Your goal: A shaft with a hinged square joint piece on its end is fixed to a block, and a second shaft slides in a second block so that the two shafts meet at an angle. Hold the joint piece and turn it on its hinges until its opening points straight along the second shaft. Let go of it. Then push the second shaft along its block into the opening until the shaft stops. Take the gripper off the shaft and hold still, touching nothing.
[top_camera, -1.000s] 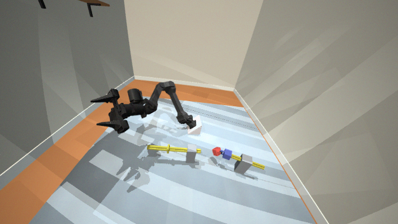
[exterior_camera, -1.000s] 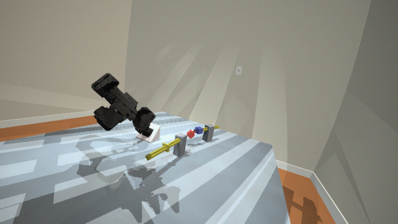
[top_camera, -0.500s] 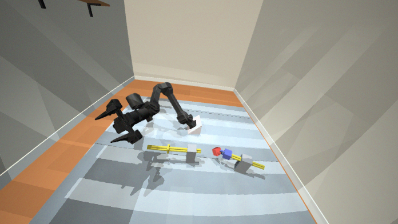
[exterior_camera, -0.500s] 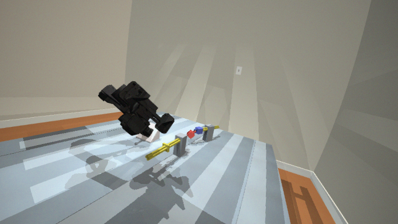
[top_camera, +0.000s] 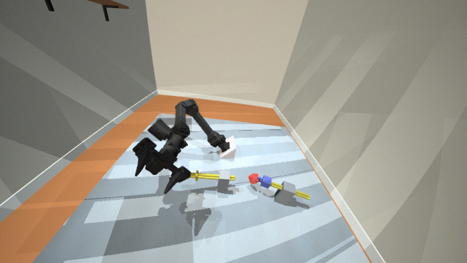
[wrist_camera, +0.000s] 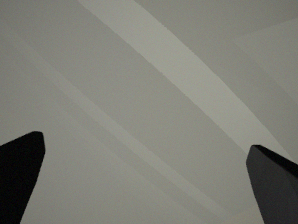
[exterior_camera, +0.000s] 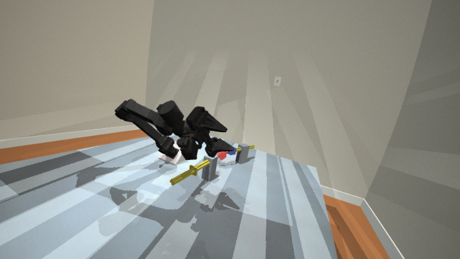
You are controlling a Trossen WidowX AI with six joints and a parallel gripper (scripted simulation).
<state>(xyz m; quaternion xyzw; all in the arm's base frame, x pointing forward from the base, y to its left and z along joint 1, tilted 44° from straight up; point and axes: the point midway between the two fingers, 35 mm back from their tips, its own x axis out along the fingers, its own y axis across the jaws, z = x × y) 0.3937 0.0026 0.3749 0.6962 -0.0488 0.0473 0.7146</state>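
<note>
A: Gripper [top_camera: 155, 182] status?
B: Spread wide, empty, above free end of second shaft [top_camera: 209, 176].
A: Joint piece [top_camera: 253, 178]?
B: On fixed shaft [top_camera: 277, 185], apart from second shaft's tip.

We see a matte black arm [top_camera: 188, 117] of blocky, faceted links, rising from a white wedge-shaped base [top_camera: 229, 149]. Near the wrist, a black cylindrical housing [exterior_camera: 170, 113] bulges from one joint. The hand [top_camera: 158, 171] bears two long black fingers tapering to sharp points. No cables or markings are discernible.
</note>
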